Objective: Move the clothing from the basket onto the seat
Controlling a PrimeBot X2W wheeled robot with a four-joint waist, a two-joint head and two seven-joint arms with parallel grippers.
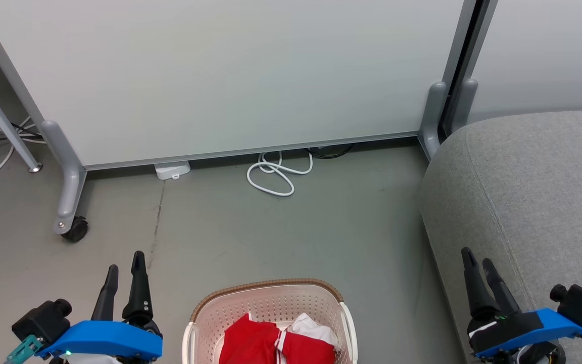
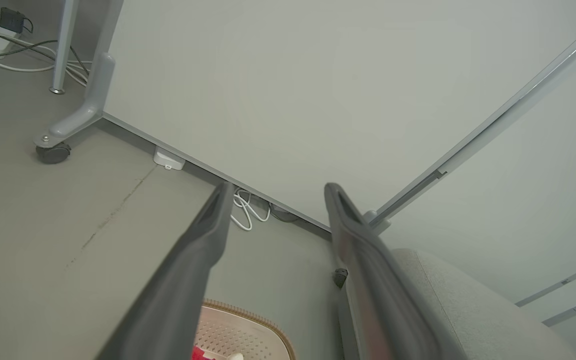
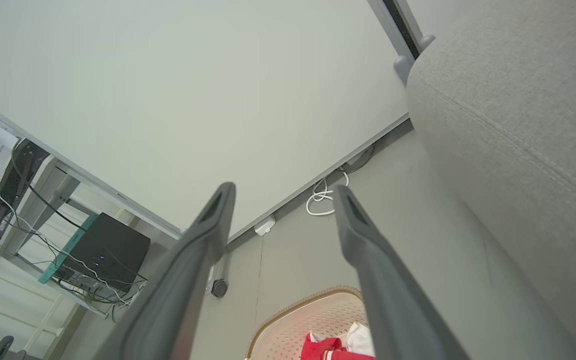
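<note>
Holding left fingers [image 1: 139, 288], right fingers [image 1: 474, 290] wide open, empty; leaving clothing [image 1: 253, 344] in basket [image 1: 271, 284] at six o'clock, seat [image 1: 533, 192] bare.

- Basket [image 1: 271, 306]: cream plastic with perforated walls and a slight sheen; the rim is brown and looks woven.
- Clothing [image 1: 250, 344]: red cloth, smooth and soft-looking, with white trim.
- Seat [image 1: 533, 202]: light-grey woven fabric, matt and slightly coarse, with stitched seams.
- Floor [image 1: 346, 227]: grey, matt and smooth, with a hairline crack.
- Panel [image 1: 220, 76]: pale and smooth, with a faint sheen.
- Leg [image 1: 68, 172]: grey, satin finish, looks like metal.
- Cable [image 1: 277, 177]: white, glossy sheath.
</note>
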